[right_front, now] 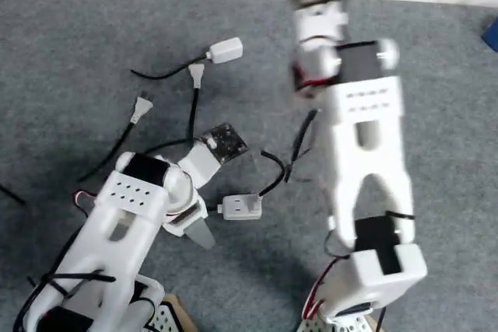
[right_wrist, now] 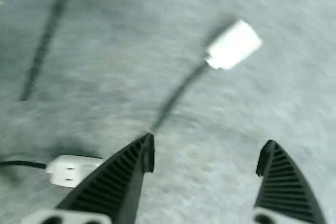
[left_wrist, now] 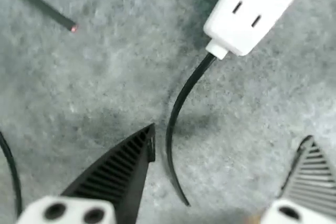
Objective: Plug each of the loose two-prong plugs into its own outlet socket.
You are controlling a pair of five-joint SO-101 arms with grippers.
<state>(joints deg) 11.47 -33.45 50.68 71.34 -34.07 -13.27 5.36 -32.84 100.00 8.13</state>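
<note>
One plug already in the near socket, task part done. Two loose two-prong plugs lie on the grey table [right_front: 62, 36]: the upper plug [right_front: 196, 74], cord running down toward the left arm, and the left plug [right_front: 141, 106], cord trailing off to the lower left. Both sit apart from any socket, prongs bare.

Two white outlet sockets, only the far one empty: the far socket [right_front: 225, 50] just above the upper plug, near it but not touching, and the near socket [right_front: 241, 206] beside the left arm's wrist, black cord curling away to the right.

Left gripper [left_wrist: 229, 133] has its jaws spread wide and holds nothing. It hangs low over the carpet with the near socket's cord running between the fingers and the socket's two slots facing its camera.

Right gripper [right_wrist: 210, 140] is partly open and empty, up at the far edge of the table, well apart from the plugs. A white socket block and cord lie out ahead of it.

Left to do, as I judge it: grab a plug, line its prongs up with a socket, push it home, then repeat for the second plug. Loose sockets will likely slide when pushed, so the other arm probably has to brace them
</note>
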